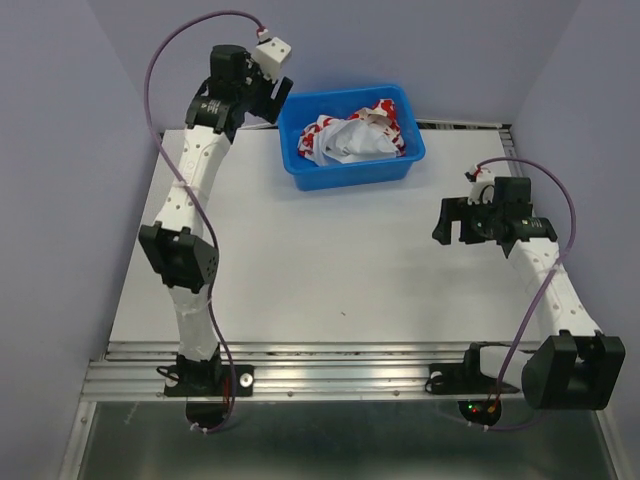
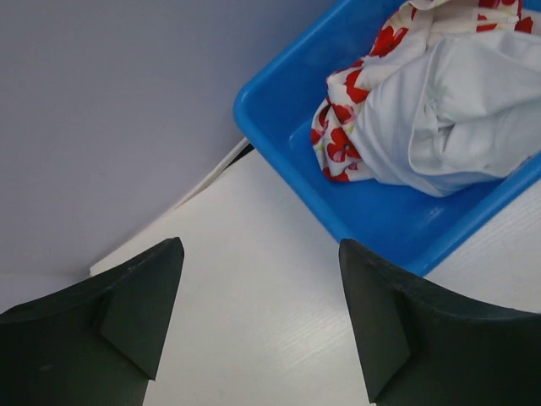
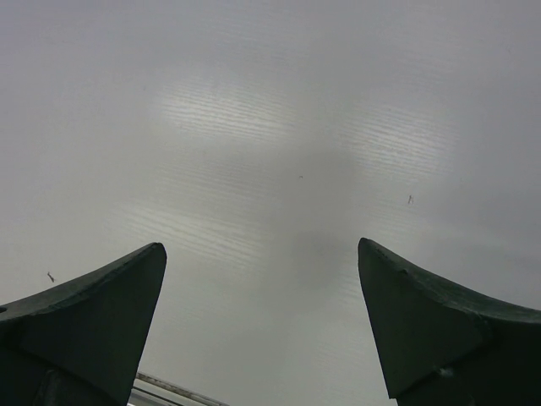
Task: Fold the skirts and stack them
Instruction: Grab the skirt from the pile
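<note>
Both skirts lie crumpled in the blue tub [image 1: 345, 177] at the back of the table. The plain white skirt [image 1: 350, 142] lies on top of the red-flowered skirt [image 1: 388, 110]. My left gripper [image 1: 272, 98] is open and empty, just left of the tub's left end. Its wrist view shows the tub's corner [image 2: 389, 228], the white skirt [image 2: 448, 118] and the flowered skirt [image 2: 338, 127] past the open gripper [image 2: 260, 245]. My right gripper [image 1: 455, 225] is open and empty above the bare table at the right, apart from the tub. Its wrist view shows only tabletop between the spread jaws of the gripper [image 3: 260, 245].
The white table [image 1: 320, 270] spans the view, with purple walls on the left, back and right. A metal rail [image 1: 330, 370] runs along the near edge, where both arm bases are bolted. The table's back-left edge [image 2: 203, 182] shows in the left wrist view.
</note>
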Tool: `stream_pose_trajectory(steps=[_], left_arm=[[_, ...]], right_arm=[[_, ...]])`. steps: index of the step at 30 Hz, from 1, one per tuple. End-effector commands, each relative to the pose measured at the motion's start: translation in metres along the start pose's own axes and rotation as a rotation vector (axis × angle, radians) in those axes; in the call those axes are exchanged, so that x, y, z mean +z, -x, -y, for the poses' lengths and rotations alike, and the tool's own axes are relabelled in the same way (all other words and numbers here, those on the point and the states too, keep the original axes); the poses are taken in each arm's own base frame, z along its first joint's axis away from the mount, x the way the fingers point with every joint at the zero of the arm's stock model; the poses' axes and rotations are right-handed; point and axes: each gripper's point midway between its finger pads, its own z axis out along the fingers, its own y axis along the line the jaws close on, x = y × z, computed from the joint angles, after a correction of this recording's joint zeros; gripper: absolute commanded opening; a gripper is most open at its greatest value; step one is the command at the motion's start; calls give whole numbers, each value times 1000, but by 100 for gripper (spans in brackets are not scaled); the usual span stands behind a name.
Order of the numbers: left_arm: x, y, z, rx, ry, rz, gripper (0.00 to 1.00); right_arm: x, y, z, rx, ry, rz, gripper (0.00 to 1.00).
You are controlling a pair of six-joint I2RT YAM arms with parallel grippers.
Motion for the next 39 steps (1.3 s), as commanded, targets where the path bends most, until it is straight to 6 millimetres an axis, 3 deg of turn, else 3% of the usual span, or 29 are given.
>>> stream_pose_trajectory(steps=[1,5,11,30,39], left_arm=[[50,21,25,-3,3,56,84],[86,5,51,14,1,40,84],[123,-13,67,-51,3,37,84],[171,-42,121,-155,-161,44,85],[197,-84,140,-160,-158,-37,85]], right_arm=[[-1,29,5,-23,-23,63,100],[4,25,7,-19,-24,44,100],[11,18,8,-12,-15,16,100],[16,5,13,-13,-32,-10,100],[18,1,15,-10,-42,-19,100]])
